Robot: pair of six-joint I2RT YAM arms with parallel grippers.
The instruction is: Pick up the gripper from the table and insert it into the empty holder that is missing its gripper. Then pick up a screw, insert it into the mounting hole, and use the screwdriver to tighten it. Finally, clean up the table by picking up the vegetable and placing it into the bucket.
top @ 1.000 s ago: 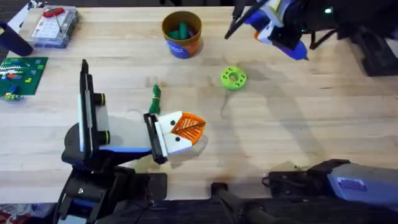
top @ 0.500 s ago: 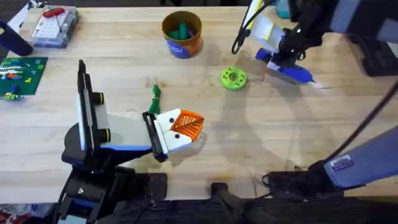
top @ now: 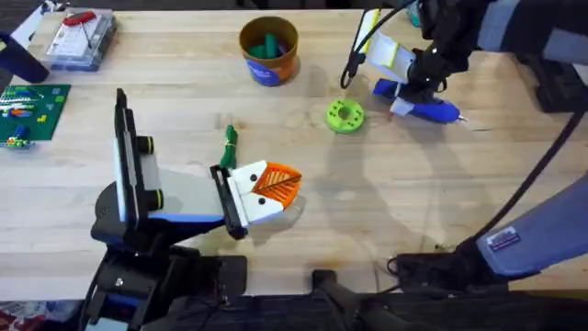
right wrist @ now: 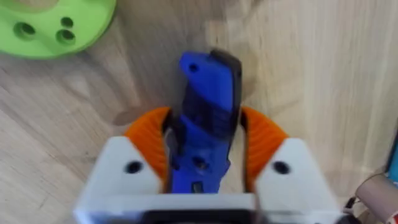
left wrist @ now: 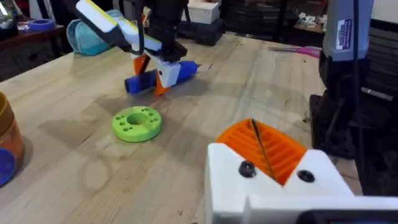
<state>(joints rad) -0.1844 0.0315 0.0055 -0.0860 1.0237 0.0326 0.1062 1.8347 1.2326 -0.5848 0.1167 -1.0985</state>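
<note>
— As seen from above, what does the right gripper [top: 415, 92] hold?

— Its fingers clamp the blue screwdriver [top: 424, 110], low over the table [top: 413, 193] beside the green disc [top: 344, 116]; the bucket [top: 268, 51] stands well apart.

— From the left wrist?

— The left gripper [left wrist: 267, 158] idles, pads closed on nothing.

— From the right wrist?

— Orange pads [right wrist: 264, 140] squeeze the tool's sides, probably so it cannot roll.

- Our left gripper [top: 262, 195] has a white body, orange ribbed pads [left wrist: 273, 149] and two dark screws on its face.
- A black bracket and blue trim sit behind it, on a black base.
- Our right gripper [right wrist: 205, 146] matches: white fingers, orange pads, dark screws.
- Our right arm [top: 514, 248] is blue-grey with a small printed label, black joints and black cable.
</note>
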